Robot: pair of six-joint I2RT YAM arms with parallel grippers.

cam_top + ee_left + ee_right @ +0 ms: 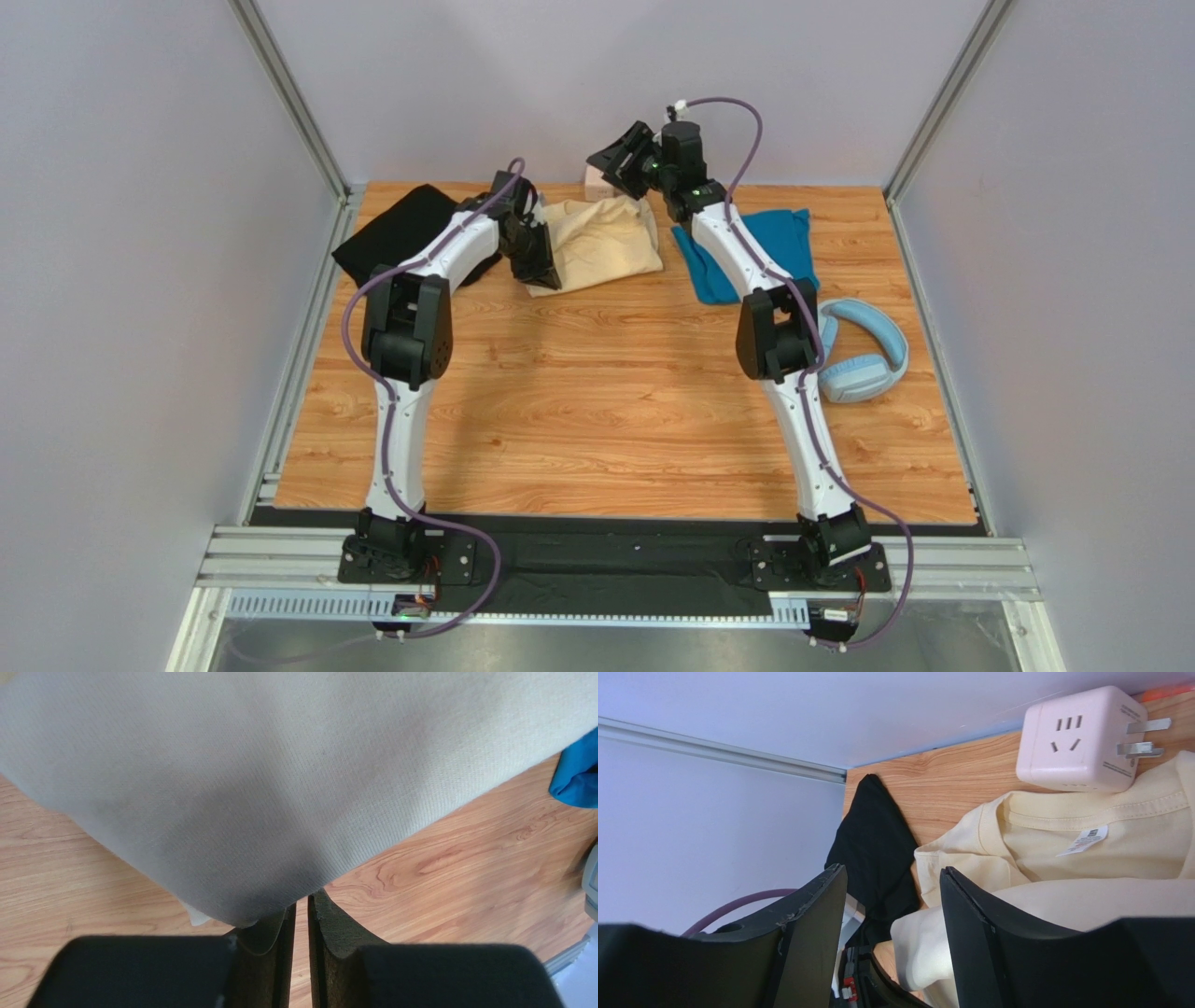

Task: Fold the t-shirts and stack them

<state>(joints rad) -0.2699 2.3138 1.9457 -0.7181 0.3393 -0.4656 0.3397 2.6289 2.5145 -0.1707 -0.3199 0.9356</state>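
The cream-yellow t-shirt (603, 241) lies bunched at the back middle of the wooden table. My left gripper (540, 269) is at its near left edge. In the left wrist view the jaws (303, 899) stand almost together, pinching the cloth's (246, 777) lower fold, which covers the fingertips. My right gripper (620, 154) hovers above the shirt's far edge. In the right wrist view it (892, 871) is open with nothing between the fingers, and the shirt's collar and label (1081, 840) lie beyond. The black t-shirt (396, 235) (875, 840) lies at the back left. The teal t-shirt (765, 249) (579, 777) lies at the back right.
A small pink cube plug (1081, 738) stands against the back wall, just behind the cream shirt. Light-blue headphones (863, 357) lie at the right, near the right arm's elbow. Grey walls close in the table on three sides.
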